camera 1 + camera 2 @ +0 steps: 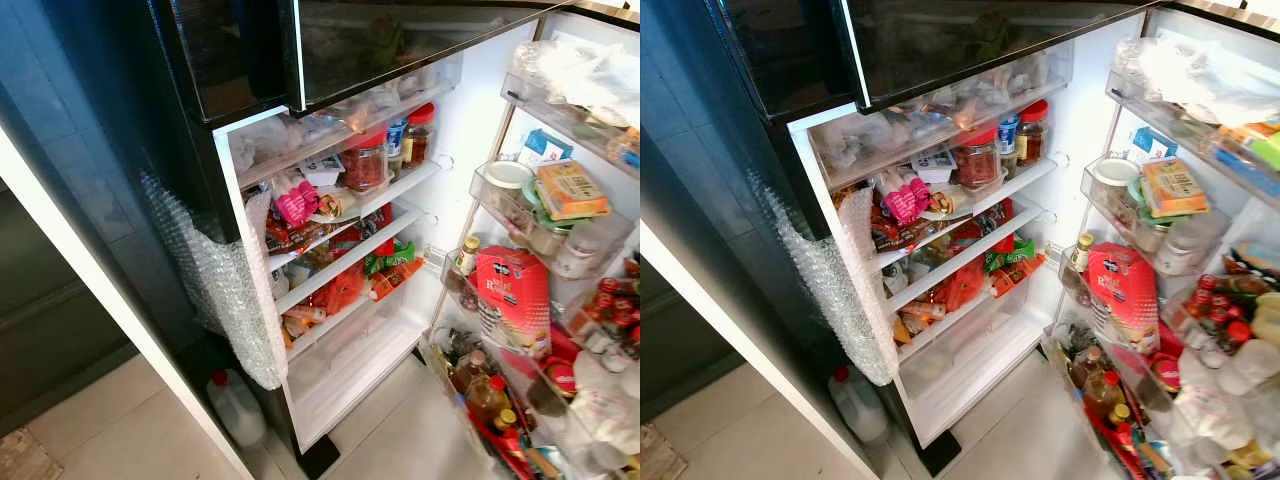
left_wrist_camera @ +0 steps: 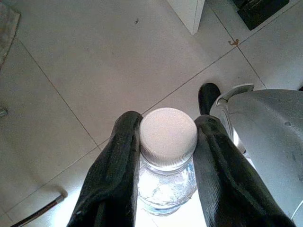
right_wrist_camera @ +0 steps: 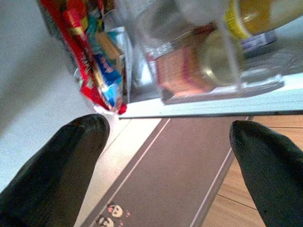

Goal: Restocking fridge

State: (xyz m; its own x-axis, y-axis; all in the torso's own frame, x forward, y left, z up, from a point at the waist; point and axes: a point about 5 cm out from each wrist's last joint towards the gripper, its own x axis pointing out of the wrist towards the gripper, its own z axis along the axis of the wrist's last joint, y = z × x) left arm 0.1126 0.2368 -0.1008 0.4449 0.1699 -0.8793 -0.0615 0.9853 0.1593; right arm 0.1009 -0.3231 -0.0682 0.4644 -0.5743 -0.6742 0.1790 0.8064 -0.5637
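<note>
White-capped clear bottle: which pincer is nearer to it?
Left. The left pincer clamps the white-capped bottle at its neck; the right pincer hangs open, empty, by the fridge door shelf.

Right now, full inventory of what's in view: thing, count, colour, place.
Fridge: one, black, door open, shelves packed.
Jars: three, red and blue lids, upper shelf.
Red carton: one, middle door bin.
Yellow packet: one, upper door bin.
Jug: one, white with red cap, on the floor beside the fridge.
Water bottle: one, clear with white cap, in the left gripper.
Left gripper: shut on the bottle neck, above the tiled floor.
Right gripper: open, near the door bins.
</note>
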